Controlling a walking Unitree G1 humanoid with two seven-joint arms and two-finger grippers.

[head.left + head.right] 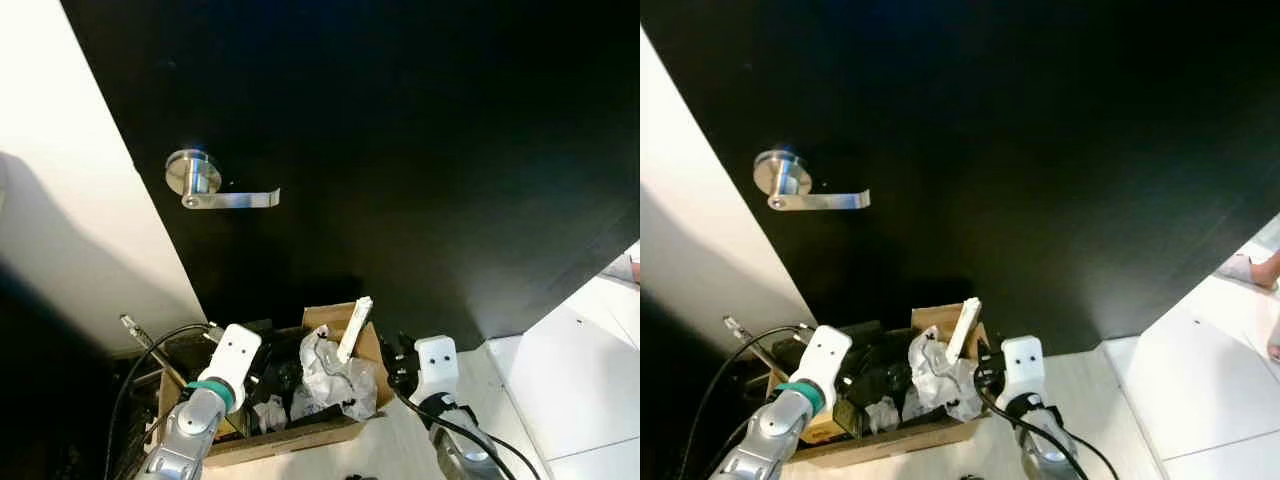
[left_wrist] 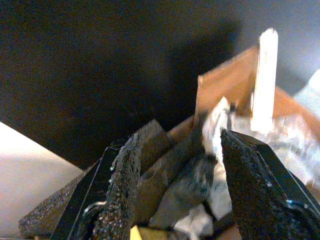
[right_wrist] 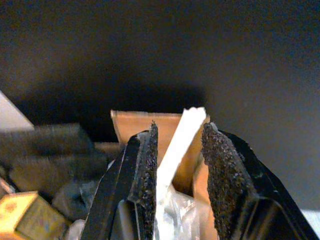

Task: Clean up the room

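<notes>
A brown cardboard box [image 1: 292,441] full of rubbish sits low in front of me, against a black door [image 1: 420,150]. Crumpled clear plastic [image 1: 335,380] and dark scraps lie in it, and a white stick [image 1: 355,328] leans up at its far right corner. My left gripper [image 2: 180,145] hovers over the box's left side, fingers wide open above the scraps. At the box's right edge my right gripper [image 3: 179,131] is open a little, with the white stick [image 3: 177,145] showing beyond the gap and nothing pinched.
A silver lever handle [image 1: 215,190] is on the door, high on its left. A white wall [image 1: 60,200] stands left of it. White floor tiles [image 1: 580,370] lie to the right, where a person's foot [image 1: 1250,268] shows. Black cables [image 1: 140,360] loop beside the box.
</notes>
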